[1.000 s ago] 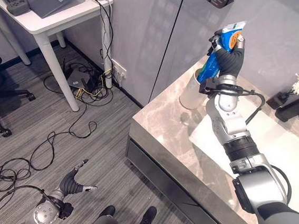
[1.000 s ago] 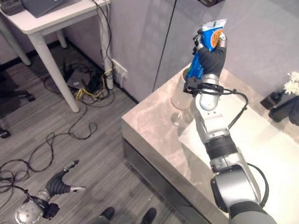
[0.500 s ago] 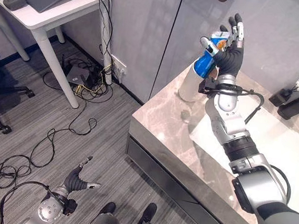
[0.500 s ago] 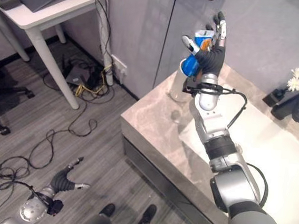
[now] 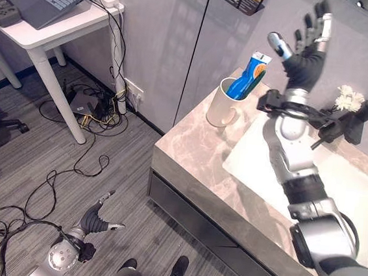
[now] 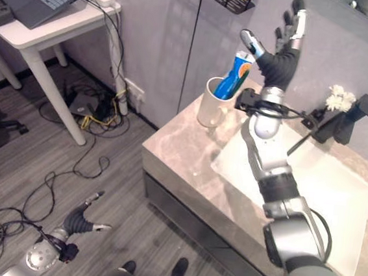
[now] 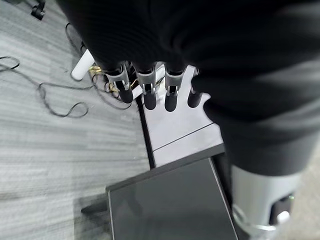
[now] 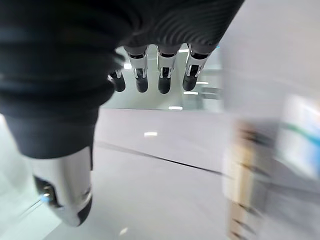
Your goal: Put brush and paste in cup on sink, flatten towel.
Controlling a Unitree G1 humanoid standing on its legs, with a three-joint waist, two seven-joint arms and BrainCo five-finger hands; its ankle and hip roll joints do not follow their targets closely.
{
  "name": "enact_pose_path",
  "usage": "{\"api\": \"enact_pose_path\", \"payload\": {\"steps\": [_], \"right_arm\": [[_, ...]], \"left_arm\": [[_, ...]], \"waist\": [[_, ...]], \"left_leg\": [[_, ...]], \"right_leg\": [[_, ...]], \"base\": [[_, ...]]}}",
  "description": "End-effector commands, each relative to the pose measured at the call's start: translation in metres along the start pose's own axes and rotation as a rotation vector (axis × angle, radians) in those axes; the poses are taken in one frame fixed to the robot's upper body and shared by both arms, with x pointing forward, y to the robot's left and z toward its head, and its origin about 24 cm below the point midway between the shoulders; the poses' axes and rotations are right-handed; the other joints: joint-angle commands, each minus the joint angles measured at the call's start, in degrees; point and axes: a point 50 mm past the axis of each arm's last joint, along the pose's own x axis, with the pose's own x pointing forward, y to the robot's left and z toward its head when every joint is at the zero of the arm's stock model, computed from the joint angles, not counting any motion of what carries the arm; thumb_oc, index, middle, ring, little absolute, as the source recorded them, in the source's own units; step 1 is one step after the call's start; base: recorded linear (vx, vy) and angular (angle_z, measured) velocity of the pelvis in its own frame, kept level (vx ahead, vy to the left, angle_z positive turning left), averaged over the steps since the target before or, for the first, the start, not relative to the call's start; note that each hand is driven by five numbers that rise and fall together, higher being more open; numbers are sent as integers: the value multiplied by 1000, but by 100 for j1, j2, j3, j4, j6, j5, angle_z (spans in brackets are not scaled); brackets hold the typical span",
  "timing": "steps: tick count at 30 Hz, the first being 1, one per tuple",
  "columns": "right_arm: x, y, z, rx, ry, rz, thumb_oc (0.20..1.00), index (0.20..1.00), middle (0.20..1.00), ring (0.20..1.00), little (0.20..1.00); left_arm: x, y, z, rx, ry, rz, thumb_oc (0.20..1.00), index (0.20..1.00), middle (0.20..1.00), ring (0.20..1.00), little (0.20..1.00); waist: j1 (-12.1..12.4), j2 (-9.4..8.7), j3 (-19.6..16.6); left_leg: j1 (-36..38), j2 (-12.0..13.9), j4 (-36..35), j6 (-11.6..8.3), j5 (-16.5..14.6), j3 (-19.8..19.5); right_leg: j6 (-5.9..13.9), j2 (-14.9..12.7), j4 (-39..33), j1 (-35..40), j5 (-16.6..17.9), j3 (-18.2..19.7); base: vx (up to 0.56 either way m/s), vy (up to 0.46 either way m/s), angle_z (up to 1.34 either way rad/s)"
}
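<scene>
The blue toothpaste tube with an orange and white end (image 5: 247, 76) is seen standing in the white ceramic mug with a side handle (image 5: 222, 104), upper centre of the left eye view, at the far left corner of the marbled beige stone bench (image 5: 195, 158). The tube's long axis is tilted, its lower end inside the mug and its upper end leaning toward the upper right of the frame, toward the right robot hand (image 5: 306, 45). That robot hand is held raised to the right of the tube and above the mug, fingers spread straight and thumb apart, clear of the tube; nothing is gripped by it, and its wrist view likewise shows the fingertips (image 8: 141, 82) extended with nothing between them. The paste is therefore judged to be placed. No brush and no towel can be made out with certainty; whether a brush lies in the mug behind the tube cannot be told. The white rectangular sink basin (image 5: 342, 192) lies to the lower right of the mug, under the right forearm. The left robot hand (image 5: 96, 219) hangs low at the lower left of the frame over the grey striped carpet floor (image 5: 32, 156), fingers relaxed and empty, well apart from the bench. The right robot hand is plainly the nearer to the mug, so any further placing there would fall to it.
</scene>
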Motion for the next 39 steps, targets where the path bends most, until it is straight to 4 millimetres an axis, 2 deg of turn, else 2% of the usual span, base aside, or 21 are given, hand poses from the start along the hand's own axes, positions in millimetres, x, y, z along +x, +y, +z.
{"api": "enact_pose_path", "payload": {"steps": [1, 3, 5, 7, 9, 10, 13, 16, 19, 21, 23, 25, 26, 27, 28, 29, 30, 33, 34, 35, 39], "right_arm": [[9, -29, 20, -175, -163, -45, 1000, 1000, 1000, 1000, 1000], [0, -50, 32, -293, -232, -73, 1000, 1000, 1000, 1000, 1000], [-24, -88, 48, -526, -330, -186, 1000, 1000, 1000, 1000, 1000], [-34, -110, 49, -610, -309, -250, 1000, 1000, 1000, 1000, 1000], [-39, -119, 49, -650, -296, -266, 1000, 1000, 1000, 1000, 1000], [-49, -135, 46, -720, -253, -292, 1000, 1000, 1000, 1000, 1000], [-67, -154, 41, -812, -184, -338, 1000, 1000, 1000, 1000, 1000], [-76, -161, 35, -847, -138, -356, 1000, 1000, 1000, 1000, 1000], [-96, -172, 27, -871, -45, -398, 1000, 1000, 1000, 1000, 1000], [-131, -189, 7, -920, 154, -426, 1000, 1000, 1000, 1000, 1000], [-140, -192, -1, -930, 215, -424, 1000, 1000, 1000, 1000, 1000], [-186, -207, -37, -983, 516, -375, 1000, 1000, 1000, 1000, 1000], [-197, -211, -46, -986, 593, -370, 1000, 1000, 1000, 1000, 1000], [-197, -211, -46, -985, 593, -369, 1000, 1000, 1000, 1000, 1000], [-219, -213, -56, -963, 713, -358, 1000, 1000, 1000, 1000, 1000], [-219, -213, -56, -961, 714, -357, 1000, 1000, 1000, 1000, 1000], [-241, -214, -63, -919, 828, -360, 1000, 1000, 1000, 1000, 1000], [-273, -214, -71, -910, 980, -334, 1000, 1000, 1000, 1000, 1000], [-273, -214, -71, -908, 980, -333, 1000, 1000, 1000, 1000, 1000], [-294, -213, -77, -892, 1095, -318, 1000, 1000, 1000, 1000, 1000], [-335, -207, -89, -883, 1325, -241, 1000, 1000, 1000, 1000, 1000]], "left_arm": [[-1, 7, 5, 56, -65, 47, 1000, 1000, 1000, 1000, 1000], [-1, 8, 3, 54, -58, 73, 1000, 1000, 1000, 1000, 1000], [-5, 11, -4, 53, -31, 122, 1000, 1000, 1000, 1000, 1000], [-8, 9, -7, 53, -16, 128, 1000, 1000, 1000, 1000, 1000], [-9, 8, -9, 45, -11, 135, 1000, 1000, 1000, 1000, 1000], [-10, 7, -10, 36, -3, 141, 1000, 1000, 1000, 1000, 1000], [-16, 5, -16, 34, 17, 151, 1000, 1000, 1000, 1000, 1000], [-18, 3, -17, 40, 15, 148, 1000, 1000, 1000, 1000, 1000], [-18, 2, -16, 36, 5, 151, 1000, 1000, 1000, 1000, 1000], [-20, 2, -16, 24, 4, 160, 1000, 1000, 1000, 1000, 1000], [-21, 4, -15, 25, 2, 172, 1000, 1000, 1000, 1000, 1000], [-26, 9, -19, 34, 14, 203, 1000, 1000, 1000, 1000, 1000], [-28, 12, -21, 34, 22, 211, 1000, 1000, 1000, 1000, 1000], [-28, 12, -21, 34, 23, 212, 1000, 1000, 1000, 1000, 1000], [-31, 14, -23, 33, 34, 214, 1000, 1000, 1000, 1000, 1000], [-32, 14, -23, 33, 36, 214, 1000, 1000, 1000, 1000, 1000], [-32, 15, -25, 27, 50, 212, 1000, 1000, 1000, 1000, 1000], [-31, 14, -25, 3, 56, 227, 1000, 1000, 1000, 1000, 1000], [-31, 14, -25, 2, 57, 228, 1000, 1000, 1000, 1000, 1000], [-31, 13, -25, -20, 63, 240, 1000, 1000, 1000, 1000, 1000], [-29, 12, -23, -60, 63, 266, 1000, 1000, 1000, 1000, 1000]], "waist": [[-149, 24, -415], [-303, 34, -463], [-612, 126, -524], [-744, 154, -551], [-804, 165, -546], [-919, 180, -528], [-1095, 255, -381], [-1165, 271, -298], [-1337, 301, -191], [-1458, 321, -99], [-1477, 339, -39], [-1381, 463, 42], [-1363, 488, 24], [-1367, 489, 21], [-1345, 529, -14], [-1353, 525, -22], [-1342, 543, -63], [-1301, 568, -133], [-1307, 568, -131], [-1287, 602, -136], [-1244, 635, -70]], "left_leg": [[176, -238, -372, 504, 189, 353], [205, -274, -343, 526, 208, 453], [254, -335, -209, 582, 116, 640], [267, -378, -131, 619, 64, 738], [260, -405, -74, 636, 42, 783], [243, -431, -2, 660, 17, 863], [170, -510, 143, 745, -35, 1130], [138, -579, 98, 796, 9, 1241], [124, -663, -53, 852, 117, 1337], [105, -766, -72, 883, 142, 1388], [71, -761, -36, 895, 147, 1416], [-13, -618, -76, 920, 209, 1596], [-19, -579, -139, 914, 244, 1643], [-18, -579, -144, 913, 245, 1643], [-42, -539, -233, 892, 333, 1668], [-27, -536, -256, 887, 338, 1667], [-39, -511, -309, 847, 391, 1686], [-30, -479, -401, 778, 451, 1757], [-19, -477, -412, 775, 455, 1758], [36, -451, -472, 753, 478, 1760], [167, -404, -511, 725, 463, 1805]], "right_leg": [[700, -367, 98, 285, -133, 113], [711, -405, 145, 265, -81, 207], [744, -427, 234, 229, -55, 396], [767, -439, 266, 191, -27, 513], [781, -451, 289, 160, -5, 565], [807, -470, 327, 115, 43, 642], [886, -500, 414, -89, 211, 858], [949, -530, 492, -233, 349, 1009], [1029, -643, 537, -431, 585, 1126], [1052, -754, 481, -485, 705, 1202], [1034, -732, 517, -526, 696, 1214], [837, -430, 899, -488, 77, 841], [799, -344, 1003, -502, -38, 726], [798, -343, 1012, -508, -44, 727], [755, -184, 1127, -432, -214, 632], [750, -181, 1147, -438, -233, 633], [703, -82, 1186, -294, -393, 617], [673, -35, 1079, -79, -516, 532], [671, -32, 1065, -68, -512, 532], [658, -9, 1055, -70, -511, 526], [633, -18, 1076, -35, -562, 305]], "base": [[-68, 55, -29], [-63, 70, -27], [-91, 124, -45], [-54, 87, -42], [-61, 62, -38], [-89, 86, -46], [-191, 116, -40], [-136, 75, -34], [-122, 96, -25], [-141, 125, -7], [-136, 65, 3], [-168, 88, -18], [-63, 52, -38], [-45, 31, -29], [-21, 11, -30], [-21, 22, -26], [2, 9, -20], [13, 8, -8], [48, -4, -2], [57, -13, 1], [57, -34, -2]]}}
